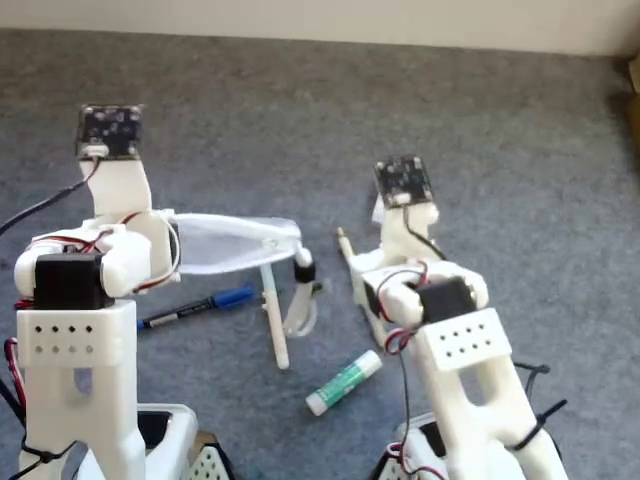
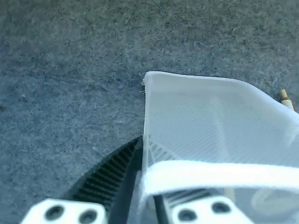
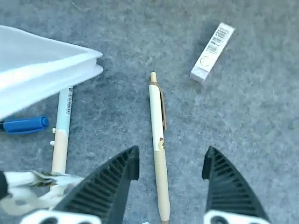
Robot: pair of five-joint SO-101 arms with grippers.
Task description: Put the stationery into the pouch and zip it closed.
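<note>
The pouch [image 1: 235,243] is clamped in the left gripper [image 2: 142,154], left of the right gripper [image 3: 170,161]. A pen [image 3: 156,140] is seen between the latter's spread jaws, a small box [image 3: 212,45] beyond it.

High view: fixed above and behind the arms [image 1: 75,330], looking down and forward over the table [image 1: 520,120]. Left wrist: very close, facing the pouch [image 2: 210,121]. Right wrist: low, steeply downward. Pouch shared by all three; blue marker [image 3: 23,124] by high and right wrist.

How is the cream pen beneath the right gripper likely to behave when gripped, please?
The cream pen looks slim and stiff, so it should lift without bending. Its round barrel may roll or slip as the right gripper closes.
</note>
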